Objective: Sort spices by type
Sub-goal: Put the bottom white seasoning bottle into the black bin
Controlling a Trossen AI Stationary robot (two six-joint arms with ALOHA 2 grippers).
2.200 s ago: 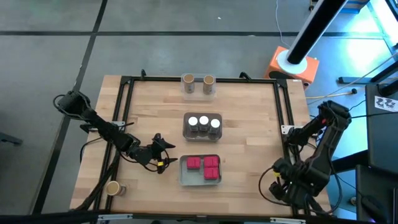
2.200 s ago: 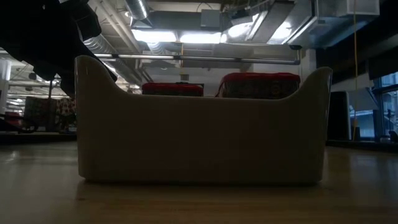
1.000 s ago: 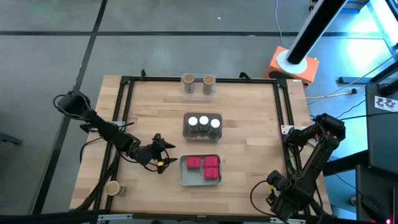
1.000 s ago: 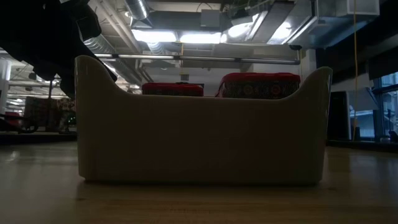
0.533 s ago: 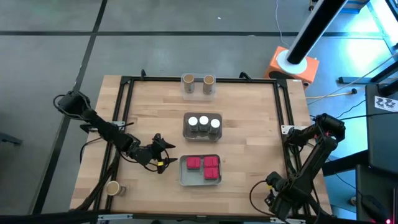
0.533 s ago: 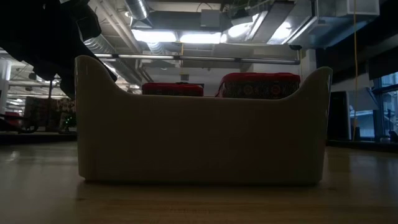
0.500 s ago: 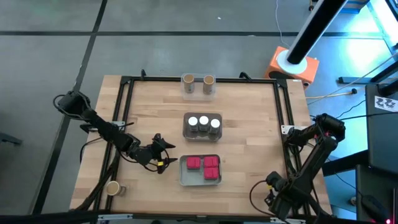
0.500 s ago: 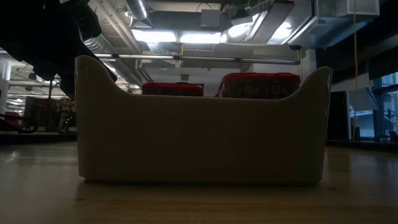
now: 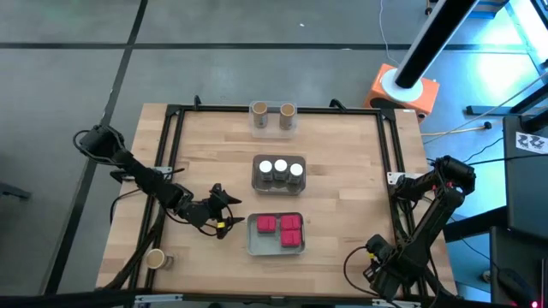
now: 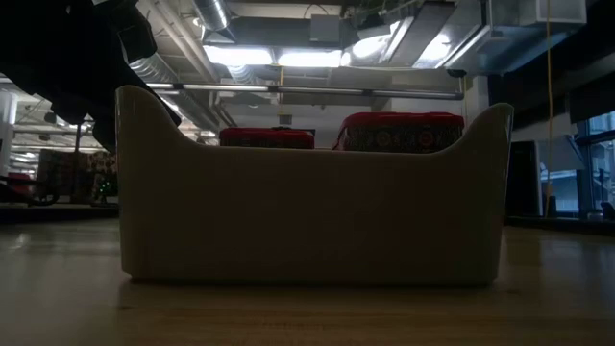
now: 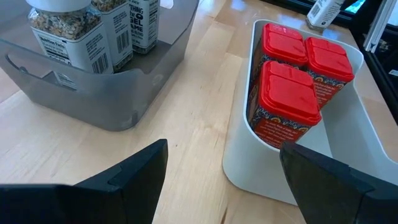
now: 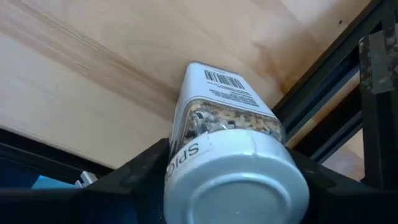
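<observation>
A pale butcher-block wooden counter (image 9: 342, 171), framed by black metal rails, is seen from above. At its far edge, two tan-topped cylinders (image 9: 272, 112) are held side by side in a clear tray (image 9: 273, 125). In the middle, a translucent grey rectangular tray (image 9: 257, 181) with rounded corners carries three white-lidded jars (image 9: 280, 168) in a row; through their clear walls a coarse speckled seasoning and barcoded labels are shown in the left wrist view (image 11: 65, 31). Nearer, an off-white smooth-walled tray (image 9: 251, 245) with scooped ends holds three red boxes (image 9: 282, 228), each with a glossy square red lid and a patterned dark body (image 11: 287, 99); the tops of these are seen over the tray wall in the low view (image 10: 399, 119). A further tan-topped cylinder (image 9: 155, 258) stands alone at the near left corner of the counter. The left claw (image 9: 224, 214) is held just beside the off-white tray, on its left, its dark fingers (image 11: 134, 180) spread apart with nothing between them. The right claw (image 9: 377, 272) is at the near right corner, beside the rail, and is pinched on a fourth white-lidded jar (image 12: 227, 146), whose round white lid faces the right wrist camera and whose clear body shows the same speckled fill.
</observation>
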